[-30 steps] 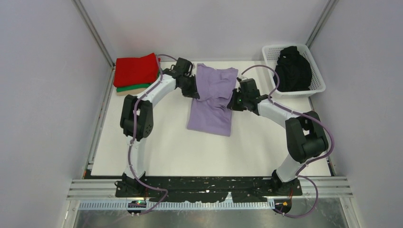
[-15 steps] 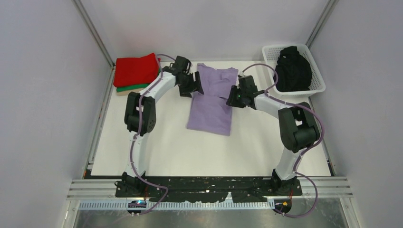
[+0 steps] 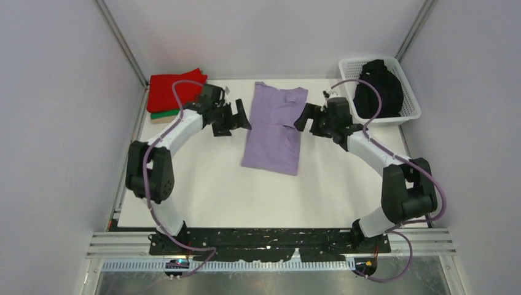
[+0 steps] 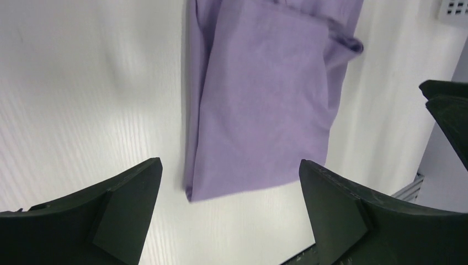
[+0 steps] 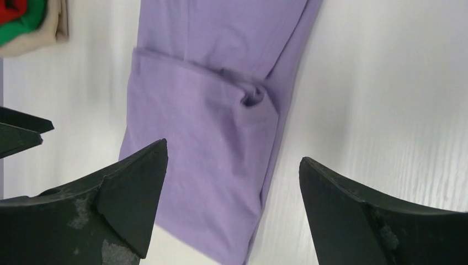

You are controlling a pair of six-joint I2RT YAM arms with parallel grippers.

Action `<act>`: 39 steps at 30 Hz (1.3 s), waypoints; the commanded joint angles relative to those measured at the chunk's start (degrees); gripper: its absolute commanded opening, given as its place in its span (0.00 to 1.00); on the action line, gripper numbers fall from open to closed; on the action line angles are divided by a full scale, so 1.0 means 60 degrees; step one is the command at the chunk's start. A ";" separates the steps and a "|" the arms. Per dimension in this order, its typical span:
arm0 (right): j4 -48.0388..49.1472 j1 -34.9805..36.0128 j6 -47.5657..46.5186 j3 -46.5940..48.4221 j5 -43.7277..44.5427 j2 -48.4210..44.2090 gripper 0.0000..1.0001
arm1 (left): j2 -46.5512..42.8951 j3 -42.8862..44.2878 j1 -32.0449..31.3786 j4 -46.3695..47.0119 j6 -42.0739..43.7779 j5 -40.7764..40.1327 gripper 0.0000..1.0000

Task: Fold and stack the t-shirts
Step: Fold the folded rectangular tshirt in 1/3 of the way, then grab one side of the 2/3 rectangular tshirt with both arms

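Far left on the table, a red t-shirt tops the folded stack. The left gripper, fingers spread, has backed off the lavender t-shirt. It lies mid-table as a narrow strip, lengthwise near-to-far, collar apparently far. The right gripper, also spread, has withdrawn too. The white basket holds a black t-shirt.

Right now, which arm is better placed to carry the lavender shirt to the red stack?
Probably left: left gripper hovers between lavender shirt and red stack; right gripper is across the shirt.
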 commanded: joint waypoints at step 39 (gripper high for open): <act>0.1041 0.1782 0.1507 -0.4290 -0.1216 -0.0611 0.11 | -0.0411 -0.4321 -0.0651 0.1953 -0.0699 0.1149 0.00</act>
